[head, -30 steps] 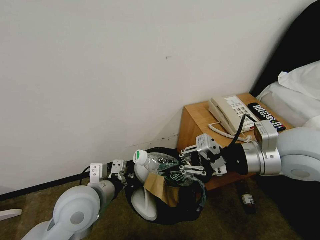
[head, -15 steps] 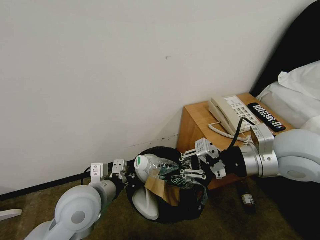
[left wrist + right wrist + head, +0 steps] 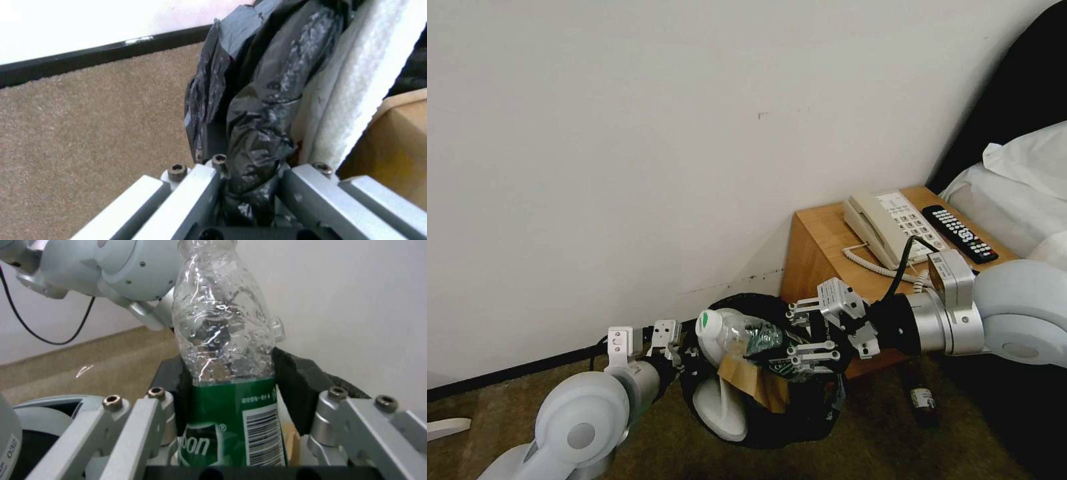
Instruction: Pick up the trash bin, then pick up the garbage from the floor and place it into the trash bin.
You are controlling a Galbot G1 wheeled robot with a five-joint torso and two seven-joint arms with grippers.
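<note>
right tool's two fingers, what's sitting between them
A clear plastic bottle with a green label, being let go by the right tool; right wrist view shows it.

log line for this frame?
left pincer: shut on trash bin | right pincer: letting go of plastic bottle, over bin

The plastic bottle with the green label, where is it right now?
The plastic bottle lies over the trash bin's mouth, left of the wooden nightstand, its label end between the right gripper's jaws.
</note>
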